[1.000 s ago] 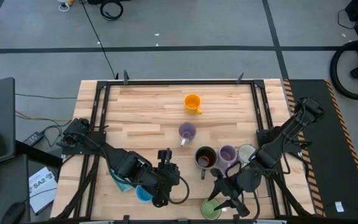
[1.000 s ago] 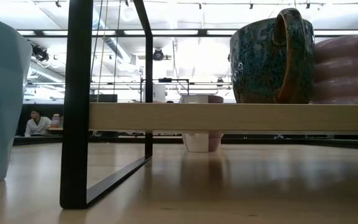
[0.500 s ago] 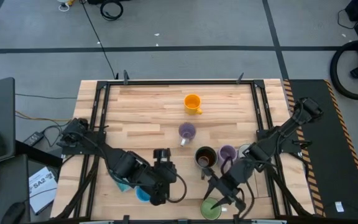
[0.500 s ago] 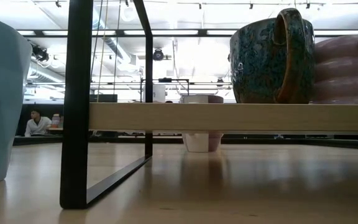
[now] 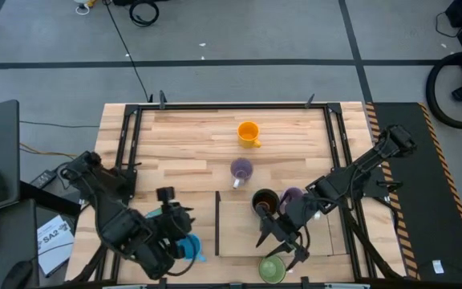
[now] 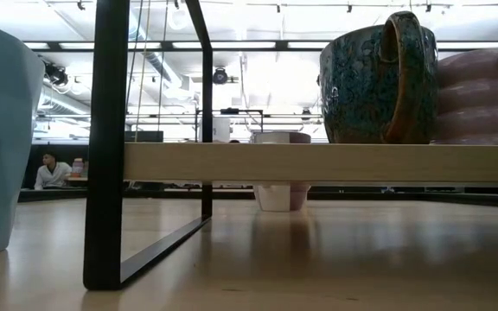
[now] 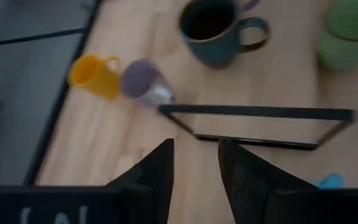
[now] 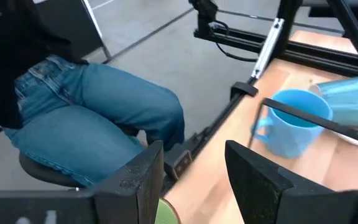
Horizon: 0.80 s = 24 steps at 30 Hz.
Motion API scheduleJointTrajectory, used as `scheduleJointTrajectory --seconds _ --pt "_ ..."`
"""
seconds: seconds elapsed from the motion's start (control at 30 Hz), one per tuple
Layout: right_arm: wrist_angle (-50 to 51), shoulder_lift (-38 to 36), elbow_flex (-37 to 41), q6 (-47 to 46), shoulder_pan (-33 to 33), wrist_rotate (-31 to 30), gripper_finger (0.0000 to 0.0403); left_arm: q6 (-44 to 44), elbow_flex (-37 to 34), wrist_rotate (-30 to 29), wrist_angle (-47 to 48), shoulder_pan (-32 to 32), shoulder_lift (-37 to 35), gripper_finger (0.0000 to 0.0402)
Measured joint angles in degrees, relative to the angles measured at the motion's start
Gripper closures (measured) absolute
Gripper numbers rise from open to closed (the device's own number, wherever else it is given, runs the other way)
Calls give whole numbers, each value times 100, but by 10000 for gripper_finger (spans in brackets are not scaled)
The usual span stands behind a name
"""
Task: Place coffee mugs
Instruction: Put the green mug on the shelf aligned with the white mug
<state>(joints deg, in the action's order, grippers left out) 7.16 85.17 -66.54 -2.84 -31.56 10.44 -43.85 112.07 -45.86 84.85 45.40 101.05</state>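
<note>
The high view shows a low black-framed rack point(image 5: 217, 225) with a wooden shelf. The dark teal mug point(image 5: 265, 202) and one purple mug point(image 5: 293, 197) stand on that shelf, as the low view shows of the dark teal mug point(image 6: 379, 78) and the purple mug point(image 6: 487, 91). The other purple mug point(image 5: 241, 170) and the orange mug point(image 5: 249, 132) rest on the table farther back. My right gripper point(image 5: 283, 243) is open well above the green mug point(image 5: 273, 270). My left gripper point(image 5: 179, 218) is open beside the bright blue mug point(image 5: 189, 247). The white mug is hidden.
In the right wrist view a seated person's jeans point(image 8: 98, 106) are close to the table's near edge, with the bright blue mug point(image 8: 294, 121) and a teal mug point(image 8: 353, 93) beyond the open fingers. The rack's black leg point(image 6: 111, 147) stands on the tabletop.
My left arm has drawn back toward the table's left edge, uncovering the rack's left frame and the shelf. My right gripper has shifted a little toward the left and far side, staying by the green mug. The mugs have kept their places.
</note>
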Motion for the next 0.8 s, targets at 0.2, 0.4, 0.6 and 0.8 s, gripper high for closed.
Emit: scheduleJointTrajectory --seconds 0.2,0.4,0.6,0.8 --pt "401 1 0 7 126 0 224 -723 0 -117 472 62 16 283" --pt "647 270 -2 5 -44 -3 224 -957 0 -203 432 44 16 285" --pt "701 610 0 7 -214 -139 224 -960 0 -199 288 33 18 285" --pt "720 793 0 37 -222 -191 227 -960 0 -190 176 33 18 285"
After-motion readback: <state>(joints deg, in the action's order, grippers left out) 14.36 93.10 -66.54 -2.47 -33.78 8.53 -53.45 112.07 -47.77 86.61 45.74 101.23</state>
